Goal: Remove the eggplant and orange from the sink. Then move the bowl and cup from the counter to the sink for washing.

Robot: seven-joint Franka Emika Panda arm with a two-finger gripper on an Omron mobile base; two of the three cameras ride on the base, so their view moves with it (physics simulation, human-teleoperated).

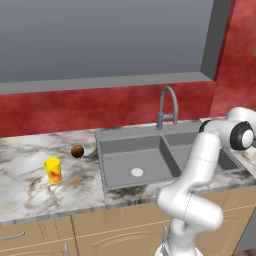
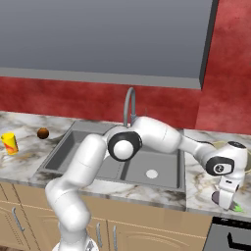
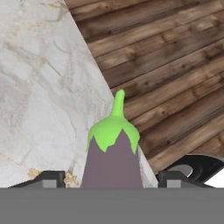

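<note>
Open basins, crowded right counter edge

Both basins of the sink (image 1: pixel 137 160) lie bare at centre frame in the left base view, open from above; the curved tap (image 1: pixel 167 106) stands behind the divider and blocks the back rim there. On the counter (image 1: pixel 30 185) at left, the cup (image 1: pixel 53 170) and orange (image 1: pixel 77 151) stand apart, with free marble around each. At lower right of the right base view the gripper (image 2: pixel 226 202) hangs over the eggplant (image 3: pixel 113 162), which lies between the fingertips (image 3: pixel 51 178) at the counter's edge.
</note>
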